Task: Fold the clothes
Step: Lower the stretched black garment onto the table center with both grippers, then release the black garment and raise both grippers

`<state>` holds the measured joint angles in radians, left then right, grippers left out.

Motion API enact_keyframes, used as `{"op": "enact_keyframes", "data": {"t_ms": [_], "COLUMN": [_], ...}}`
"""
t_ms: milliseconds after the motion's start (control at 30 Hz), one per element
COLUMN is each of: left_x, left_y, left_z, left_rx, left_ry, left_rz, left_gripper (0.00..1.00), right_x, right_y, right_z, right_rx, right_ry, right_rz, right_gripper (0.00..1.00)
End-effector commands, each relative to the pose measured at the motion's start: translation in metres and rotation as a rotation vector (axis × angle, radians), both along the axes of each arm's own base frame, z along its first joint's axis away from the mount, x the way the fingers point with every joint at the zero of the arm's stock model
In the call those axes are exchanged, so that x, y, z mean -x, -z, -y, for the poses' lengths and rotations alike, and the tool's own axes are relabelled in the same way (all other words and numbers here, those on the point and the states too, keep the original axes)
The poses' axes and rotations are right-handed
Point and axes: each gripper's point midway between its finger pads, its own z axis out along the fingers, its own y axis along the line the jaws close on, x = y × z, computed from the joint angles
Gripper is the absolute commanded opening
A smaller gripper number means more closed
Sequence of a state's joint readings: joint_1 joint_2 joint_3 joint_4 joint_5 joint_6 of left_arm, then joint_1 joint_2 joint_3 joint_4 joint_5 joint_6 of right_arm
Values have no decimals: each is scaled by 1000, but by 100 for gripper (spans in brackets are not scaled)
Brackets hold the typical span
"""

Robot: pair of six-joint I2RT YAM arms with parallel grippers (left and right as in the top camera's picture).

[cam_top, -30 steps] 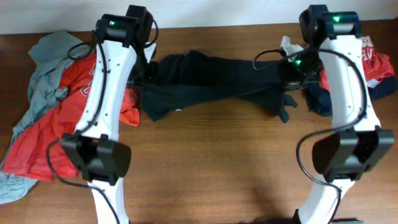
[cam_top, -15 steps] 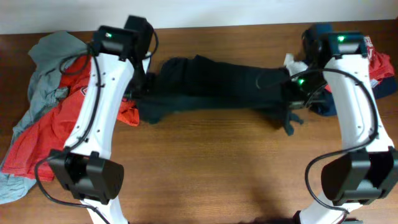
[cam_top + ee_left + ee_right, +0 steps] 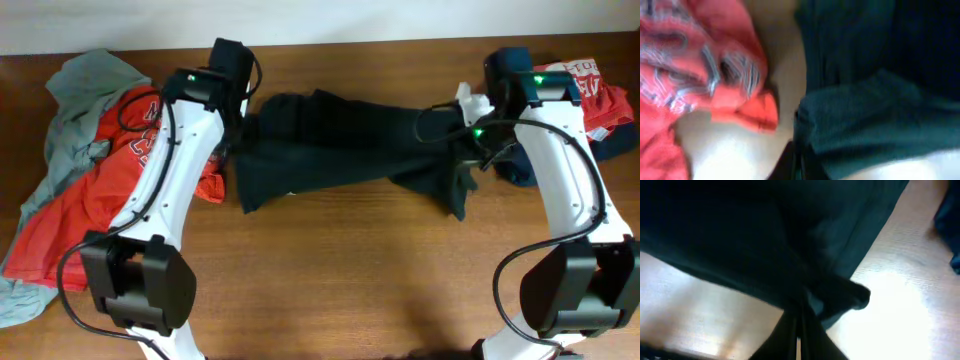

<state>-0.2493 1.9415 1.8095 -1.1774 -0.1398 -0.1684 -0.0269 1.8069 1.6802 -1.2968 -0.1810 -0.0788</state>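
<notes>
Black tee (image 3: 340,135) is held up, stretched sideways over the table (image 3: 340,290), bunched and creased, betw the 2 arms. L gripper (image 3: 234,140) is at the tee's left end, jaws pinched together on the fabric. R gripper (image 3: 466,140) is at the tee's right end, also clamped on the cloth; wrist cam shows the dark fabric gathered right at the fingertips. Tee's front edge is uneven: one corner hangs fwd near the left end, a narrow flap hangs fwd near the right end. Left of the tee, a small gap from its left end: red-orange tee (image 3: 90,200) w/ white lettering, piled w/ grey tee (image 3: 85,75). Right of the tee, just beside the right end: navy tee (image 3: 520,165), and past that a 2nd red-orange tee (image 3: 600,95). In front of the black tee: wide bare wood, only the arm bases there. Behind the black tee: thin strip of wood up to the table's back edge, so little room
</notes>
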Motion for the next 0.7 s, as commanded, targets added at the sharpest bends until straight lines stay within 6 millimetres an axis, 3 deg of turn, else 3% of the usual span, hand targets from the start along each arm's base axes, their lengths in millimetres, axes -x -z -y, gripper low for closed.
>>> {"op": "enact_keyframes", "data": {"t_ms": [0, 233, 400, 667], "left_x": [-1, -16, -28, -37], "left_y": [13, 33, 30, 26], "left_z": [-4, 1, 0, -4], "left_rx": [-7, 10, 5, -22], "left_ry": [-17, -15, -22, -25], "left_rz": [17, 83, 138, 178], "left_gripper": [0, 0, 0, 0], "right_x": [-3, -9, -13, -11], "right_y": [-9, 21, 52, 85], "right_z": [6, 10, 19, 44], "right_rx": [16, 38, 40, 35], "right_ry": [7, -3, 44, 110], "right_rz": [45, -9, -57, -144], "right_gripper": [4, 4, 4, 4]}}
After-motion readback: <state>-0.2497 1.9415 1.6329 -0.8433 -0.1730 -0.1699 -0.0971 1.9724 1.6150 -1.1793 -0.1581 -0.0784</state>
